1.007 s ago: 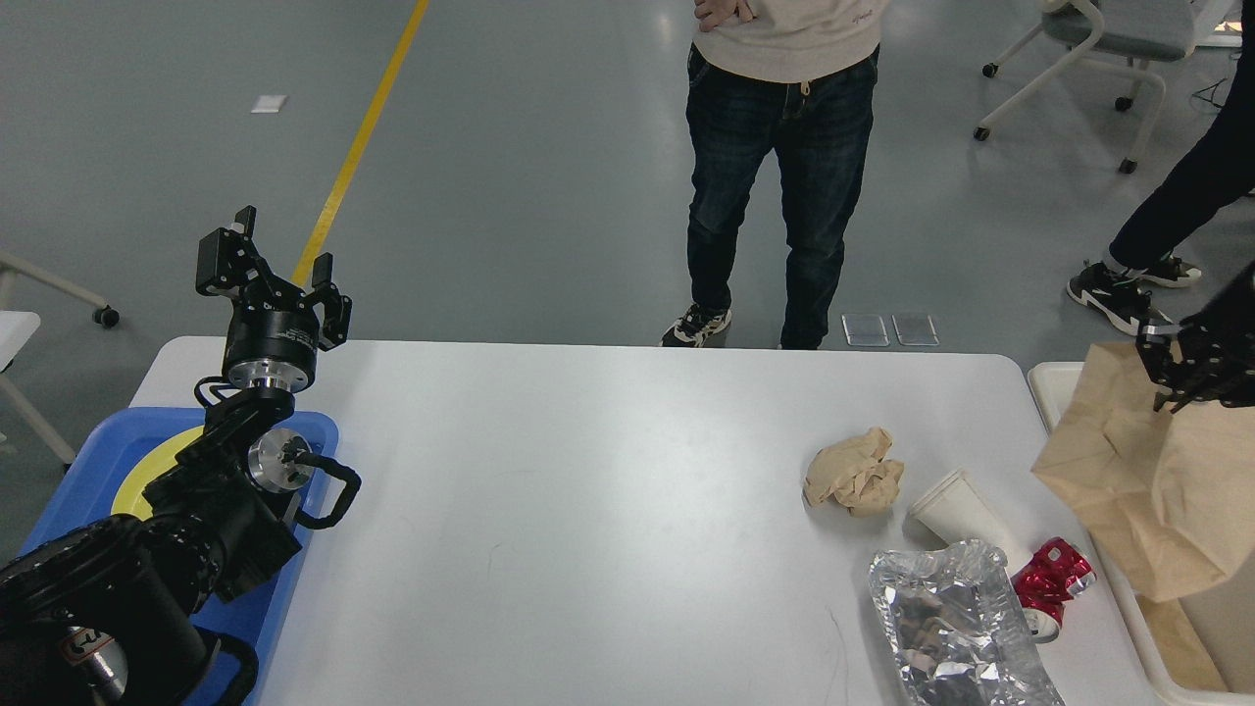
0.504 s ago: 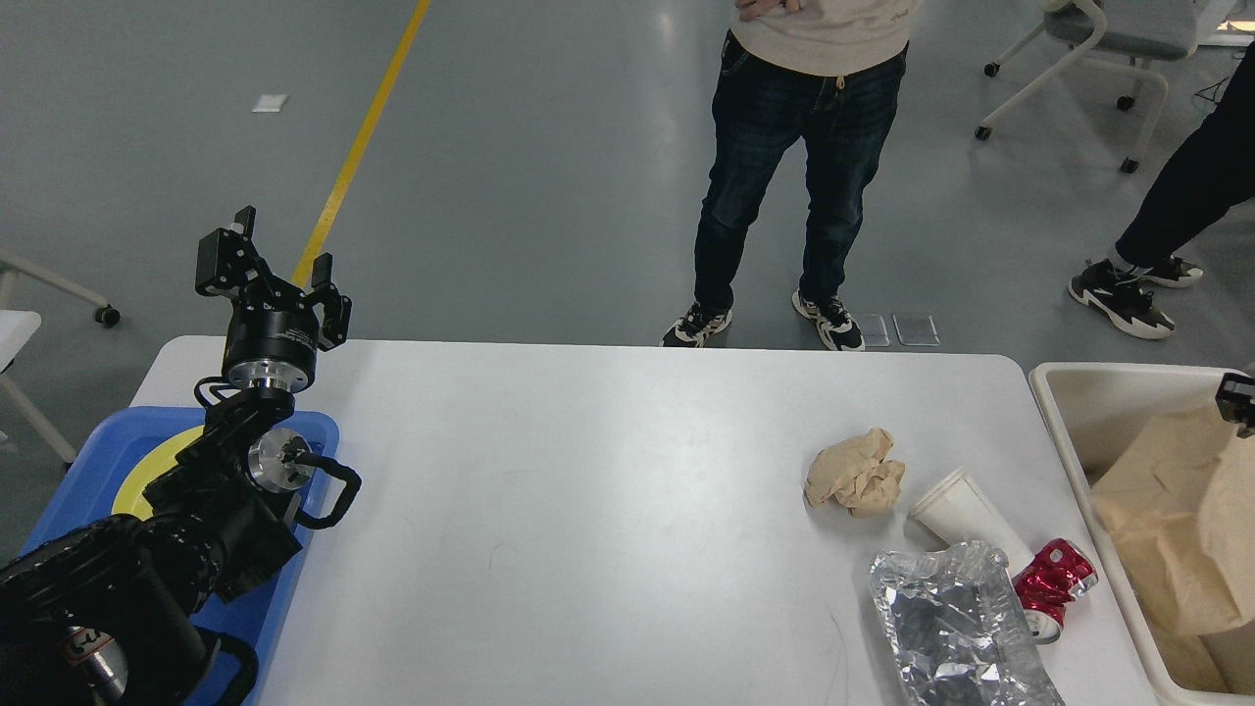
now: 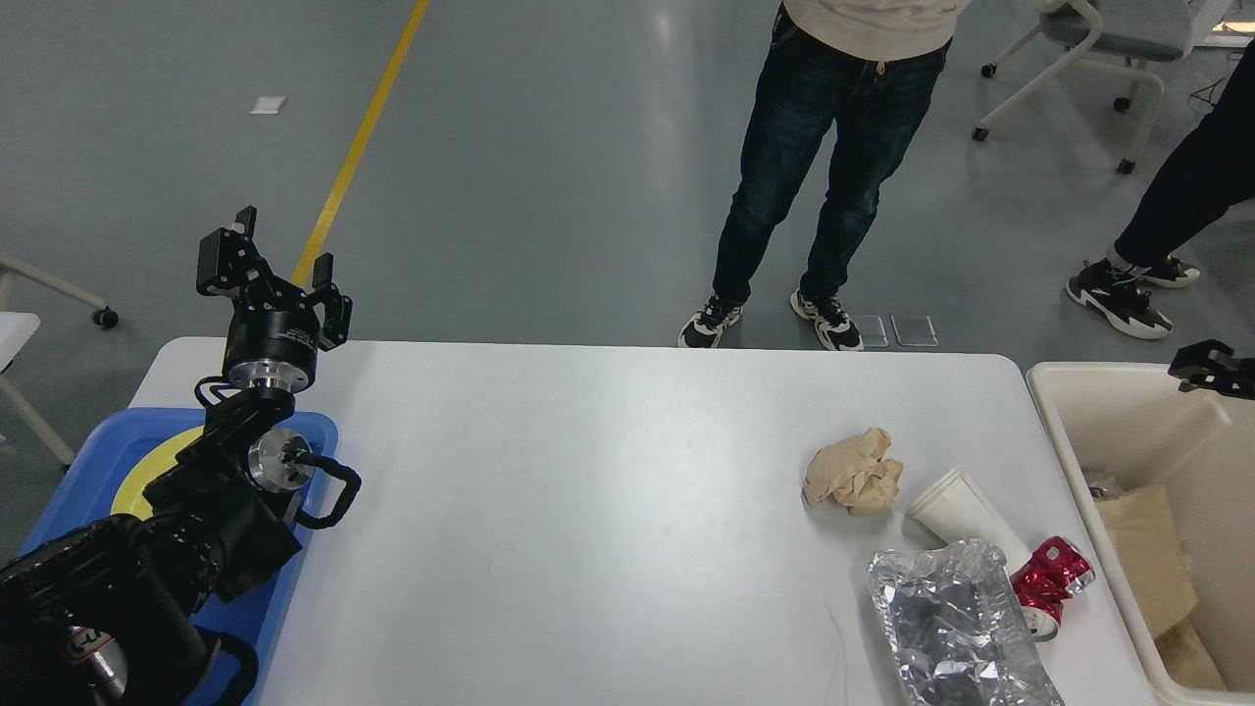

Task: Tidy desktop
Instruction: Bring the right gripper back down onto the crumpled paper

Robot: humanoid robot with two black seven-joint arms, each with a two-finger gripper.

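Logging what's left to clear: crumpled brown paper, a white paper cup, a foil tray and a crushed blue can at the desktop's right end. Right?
Not quite: the head view shows the crushed can is red, not blue. The crumpled brown paper, white paper cup and foil tray do lie at the desktop's right end.

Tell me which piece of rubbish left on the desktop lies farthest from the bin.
The crumpled brown paper ball. It sits leftmost in the cluster, while the white paper cup, foil tray and crushed red can lie closer to the cream bin.

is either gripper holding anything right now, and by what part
The left gripper is open and empty above the desktop's far left corner. Only a sliver of the right gripper shows over the bin; nothing hangs from it.
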